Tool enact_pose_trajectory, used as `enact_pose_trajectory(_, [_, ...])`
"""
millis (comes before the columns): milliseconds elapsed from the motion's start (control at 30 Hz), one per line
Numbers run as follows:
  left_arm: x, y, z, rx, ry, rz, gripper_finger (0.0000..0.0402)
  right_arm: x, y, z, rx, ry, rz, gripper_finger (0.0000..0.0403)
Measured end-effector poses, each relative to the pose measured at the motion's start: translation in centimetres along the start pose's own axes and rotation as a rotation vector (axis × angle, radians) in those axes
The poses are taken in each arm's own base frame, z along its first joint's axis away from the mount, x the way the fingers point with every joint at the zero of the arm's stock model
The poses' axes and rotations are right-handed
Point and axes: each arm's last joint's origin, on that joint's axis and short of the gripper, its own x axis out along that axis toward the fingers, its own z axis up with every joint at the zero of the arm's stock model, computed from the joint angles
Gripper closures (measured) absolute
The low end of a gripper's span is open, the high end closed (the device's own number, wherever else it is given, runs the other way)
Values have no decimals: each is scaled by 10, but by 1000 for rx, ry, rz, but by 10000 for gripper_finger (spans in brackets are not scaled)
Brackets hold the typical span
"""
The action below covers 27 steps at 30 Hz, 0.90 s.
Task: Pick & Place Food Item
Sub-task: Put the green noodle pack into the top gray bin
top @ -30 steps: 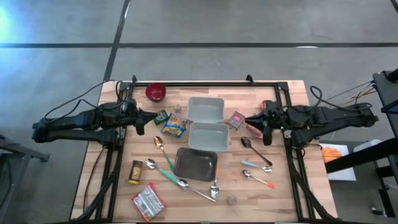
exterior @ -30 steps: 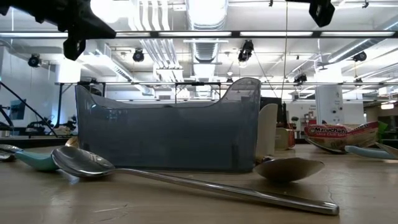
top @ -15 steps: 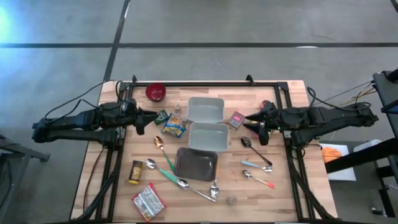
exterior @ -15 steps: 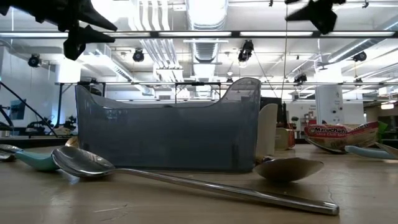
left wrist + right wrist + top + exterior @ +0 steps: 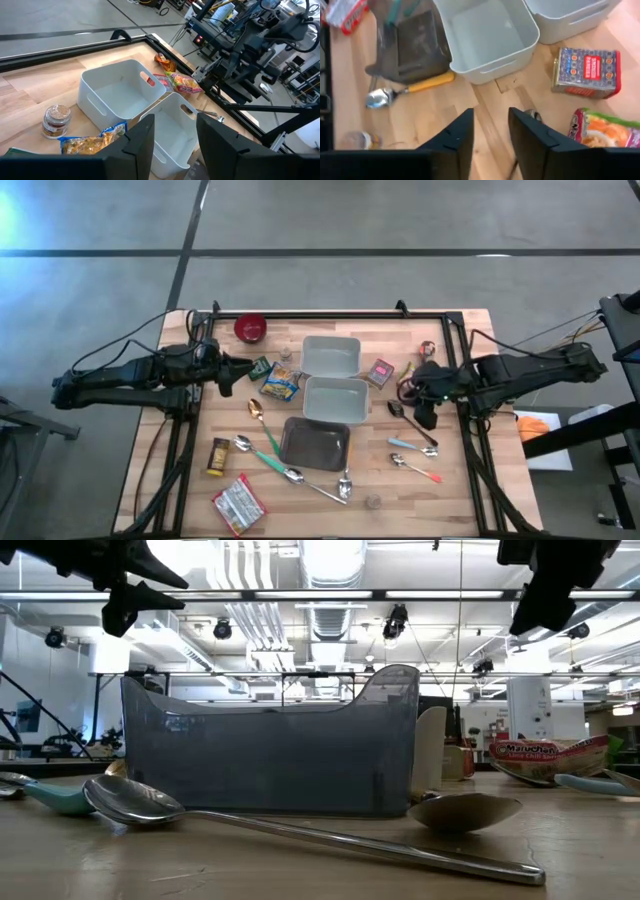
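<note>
- We are holding the right gripper (image 5: 418,402) above the table's right side, pitched downward; its fingers (image 5: 457,135) are standing slightly apart with bare wood between them, gripping nothing.
- We are looking, in the right wrist view, at the likely food items: a noodle packet (image 5: 607,129) lying just beside a small printed box (image 5: 586,71), both on the wood near the white bins.
- We are judging that the step in hand is the approach to a pick; to do it well we should be spreading the jaws wider than the packet, centring over its flat middle, and coming down without nudging the box beside it.
- We are minding the dark spoon (image 5: 410,423) near the right gripper, which could be knocked on the descent.
- We are keeping the left gripper (image 5: 243,373) waiting over the table's left side, fingers (image 5: 137,142) apart and empty.
- We are seeing two white bins, the farther bin (image 5: 331,356) and the nearer bin (image 5: 334,401), touching each other; both are showing bare floors.
- We are seeing a dark tray (image 5: 315,444) just beside the nearer bin, also empty, and a red bowl (image 5: 250,328) at the far left whose contents we cannot tell.
- We are leaving the yellow snack packet (image 5: 281,384) and small jar (image 5: 55,119) by the farther bin alone.
</note>
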Motion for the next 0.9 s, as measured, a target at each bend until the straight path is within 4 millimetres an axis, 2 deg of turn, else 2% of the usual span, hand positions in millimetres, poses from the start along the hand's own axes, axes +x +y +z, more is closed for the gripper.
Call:
enact_pose_trajectory(133, [0, 0, 0, 0, 1, 1, 250, 2, 0, -1, -74, 46, -15, 338])
enact_pose_trajectory(400, [0, 0, -1, 7, 6, 5, 250, 2, 1, 0, -99, 61, -14, 389])
enact_pose_trajectory(633, [0, 1, -1, 8, 7, 5, 250, 4, 0, -2, 110, 64, -38, 394])
enact_pose_trajectory(800, [0, 1, -1, 8, 7, 5, 250, 8, -2, -7, 115, 108, -17, 393])
enact_pose_trajectory(900, [0, 1, -1, 8, 7, 5, 250, 12, -1, -12, 92, 171, 42, 374])
